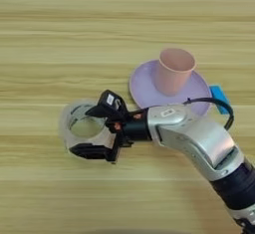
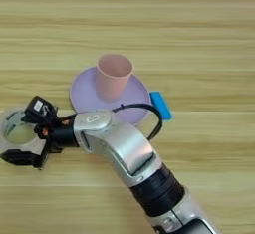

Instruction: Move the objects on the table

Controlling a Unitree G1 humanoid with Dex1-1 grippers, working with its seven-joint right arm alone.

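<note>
Bare table (image 1: pixel 124 19) lies open all around — the cup (image 1: pixel 174 70) on its plate (image 1: pixel 142 86) stands mid-right.

Right arm (image 1: pixel 199 138) reaching left, fingers (image 1: pixel 89 152) spread

The silver forearm (image 1: pixel 199 138) covers the near rim of the flat lilac plastic plate (image 1: pixel 144 86) but leaves the small blue oblong block (image 1: pixel 218 96) showing. The black two-fingered pincer (image 1: pixel 92 131) hides part of the roll of clear tape, whose label cannot be read. In the right eye view that roll (image 2: pixel 15 128) is cut by the picture's left edge.
</note>
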